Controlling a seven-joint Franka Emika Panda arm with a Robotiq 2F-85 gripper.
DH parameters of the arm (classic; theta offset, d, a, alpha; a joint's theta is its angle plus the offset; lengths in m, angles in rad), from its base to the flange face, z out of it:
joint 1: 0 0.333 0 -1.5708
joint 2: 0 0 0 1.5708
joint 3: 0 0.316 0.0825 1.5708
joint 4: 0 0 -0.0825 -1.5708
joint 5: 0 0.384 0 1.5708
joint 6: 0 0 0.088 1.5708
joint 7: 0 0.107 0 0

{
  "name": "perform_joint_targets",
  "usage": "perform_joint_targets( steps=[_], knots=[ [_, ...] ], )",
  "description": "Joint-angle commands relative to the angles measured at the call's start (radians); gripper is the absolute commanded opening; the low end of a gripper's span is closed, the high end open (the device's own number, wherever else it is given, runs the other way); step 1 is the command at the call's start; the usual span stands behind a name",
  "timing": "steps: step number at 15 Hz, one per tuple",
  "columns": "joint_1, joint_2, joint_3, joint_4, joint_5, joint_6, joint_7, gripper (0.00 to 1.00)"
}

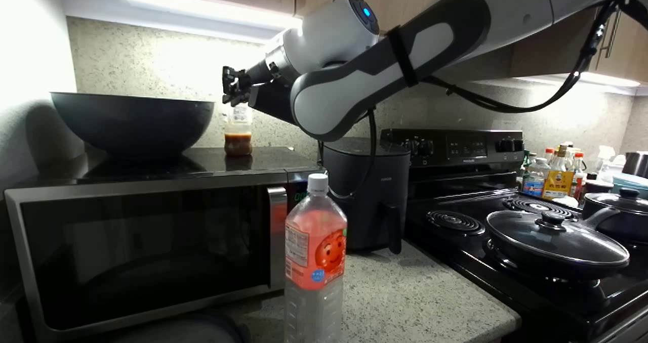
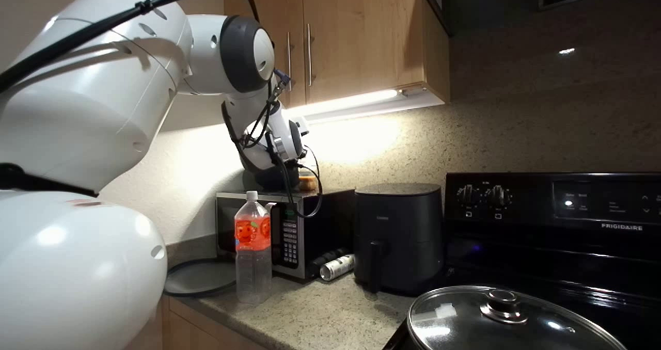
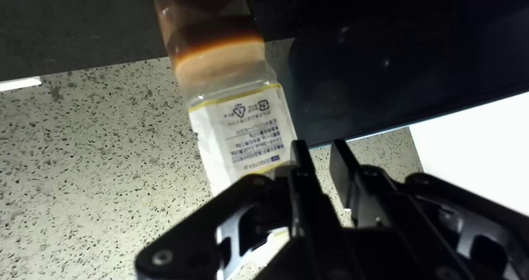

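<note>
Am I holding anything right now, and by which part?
Nothing is held: in the wrist view the jaws stand slightly apart, with the speckled wall showing between them, and the bottle of brown liquid is outside that gap.

Kitchen: I'm viewing a home-style one.
Frigidaire coil stove [image 1: 455, 223]: a lidded frying pan [image 1: 557, 239] is sitting on it.
Speckled countertop [image 1: 405, 292]: I'm seeing it carrying a microwave [image 1: 147, 252] and air fryer [image 2: 397, 231].
Wooden cabinets [image 2: 361, 40]: hanging overhead, an under-cabinet light [image 2: 351, 102] glowing.
Condiment bottles [image 1: 558, 177]: standing beside the stove.

The hand [image 3: 320, 154] is black, the bottle label [image 3: 248, 133] white (edged yellow).
</note>
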Motion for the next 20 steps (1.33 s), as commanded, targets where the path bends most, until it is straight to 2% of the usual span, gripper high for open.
perform_joint_targets(
  steps=[1,2,3,4,6,11,13,20],
  knots=[
    [0.000,0.000,0.000,0.000,0.000,0.000,0.000,0.26],
    [0.000,0.001,0.000,0.000,0.000,0.000,0.000,0.31],
    [0.007,-0.003,-0.011,-0.004,-0.003,0.001,0.002,0.57],
    [0.014,-0.005,-0.024,-0.007,-0.005,0.002,0.004,0.57],
    [0.026,-0.012,-0.051,-0.012,-0.006,-0.003,0.009,0.67],
    [0.120,-0.030,-0.231,-0.018,-0.006,-0.024,0.034,0.98],
    [0.118,-0.012,-0.241,-0.008,0.002,0.011,0.026,1.00],
    [0.044,0.086,-0.084,0.068,-0.007,0.109,-0.008,1.00]
  ],
)
